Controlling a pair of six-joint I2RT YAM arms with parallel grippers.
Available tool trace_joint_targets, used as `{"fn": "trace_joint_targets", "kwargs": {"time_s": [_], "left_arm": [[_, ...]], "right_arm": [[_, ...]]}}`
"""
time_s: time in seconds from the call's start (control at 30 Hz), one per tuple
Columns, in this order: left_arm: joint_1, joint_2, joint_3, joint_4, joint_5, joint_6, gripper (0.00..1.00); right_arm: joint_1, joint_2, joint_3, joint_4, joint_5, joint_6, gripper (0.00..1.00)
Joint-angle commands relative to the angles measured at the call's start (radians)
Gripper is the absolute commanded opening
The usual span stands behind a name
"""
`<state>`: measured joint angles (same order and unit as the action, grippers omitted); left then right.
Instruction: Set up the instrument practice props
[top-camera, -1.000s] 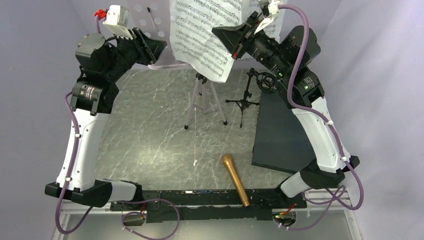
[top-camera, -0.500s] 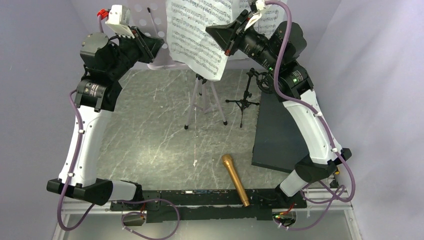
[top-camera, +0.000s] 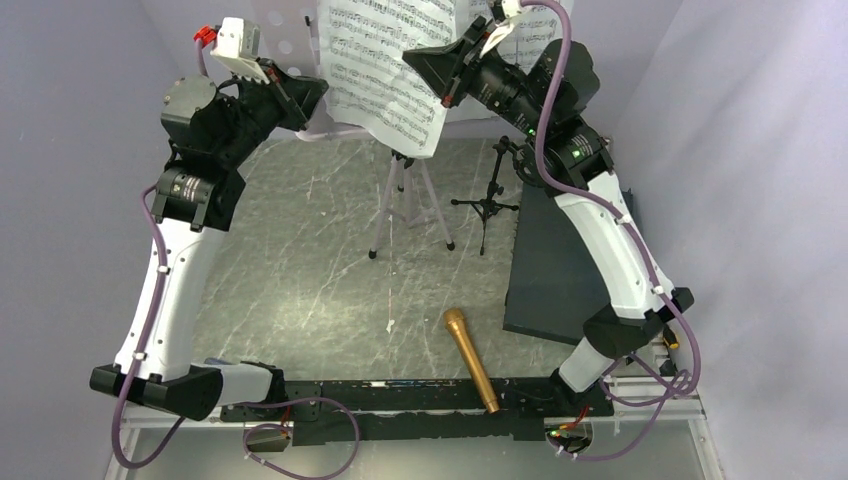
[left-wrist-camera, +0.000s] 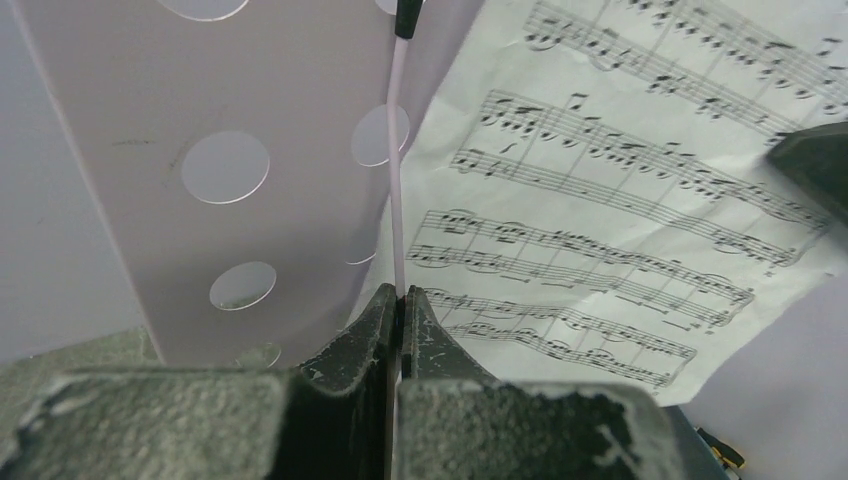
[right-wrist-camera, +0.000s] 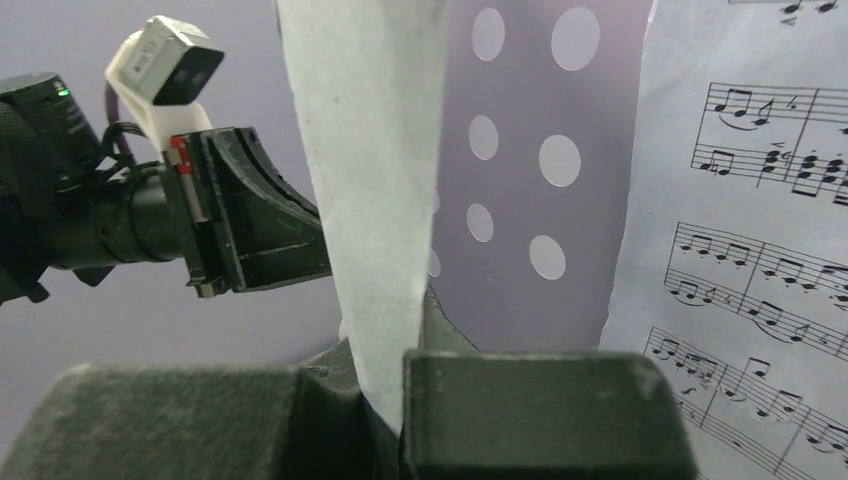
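The pale lilac perforated music stand (top-camera: 290, 30) stands at the back on its tripod legs. My left gripper (top-camera: 318, 92) is shut on the stand's thin page-holder rod (left-wrist-camera: 396, 170), a pale wire with a black tip. My right gripper (top-camera: 420, 65) is shut on a white music sheet (top-camera: 385, 75) and holds it up in front of the desk; it shows edge-on in the right wrist view (right-wrist-camera: 375, 190). A second sheet (right-wrist-camera: 760, 260) rests on the desk's right side. The gold microphone (top-camera: 470, 358) lies near the front edge. The small black mic stand (top-camera: 493, 198) stands right of the tripod.
A dark grey flat slab (top-camera: 560, 260) lies on the right of the grey marbled table (top-camera: 300, 260), under my right arm. Purple cables loop beside both arm bases. Pale walls close in on the left, back and right.
My right gripper has carried the held sheet leftward across the stand's desk. My left gripper has closed at the stand's left side, shifted only slightly.
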<state>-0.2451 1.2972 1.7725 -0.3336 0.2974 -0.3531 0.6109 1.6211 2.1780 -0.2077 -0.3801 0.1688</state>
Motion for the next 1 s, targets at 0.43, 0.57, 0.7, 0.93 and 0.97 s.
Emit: {"fn": "trace_joint_targets", "kwargs": {"time_s": [0.43, 0.57, 0.7, 0.93, 0.97], "left_arm": [[0.006, -0.145, -0.238, 0.361, -0.013, 0.060, 0.03], [0.006, -0.131, -0.228, 0.360, 0.017, 0.069, 0.03], [0.006, -0.123, -0.226, 0.363, 0.039, 0.076, 0.03], [0.006, -0.116, -0.228, 0.357, 0.052, 0.077, 0.03], [0.006, -0.116, -0.229, 0.355, 0.050, 0.078, 0.03]], "right_arm": [[-0.005, 0.086, 0.083, 0.080, 0.009, 0.059, 0.00], [-0.004, 0.104, 0.081, 0.106, -0.016, 0.078, 0.00], [-0.004, 0.130, 0.097, 0.121, -0.041, 0.099, 0.00], [-0.005, 0.168, 0.100, 0.180, -0.099, 0.164, 0.00], [-0.004, 0.172, 0.102, 0.188, -0.107, 0.175, 0.00]]}}
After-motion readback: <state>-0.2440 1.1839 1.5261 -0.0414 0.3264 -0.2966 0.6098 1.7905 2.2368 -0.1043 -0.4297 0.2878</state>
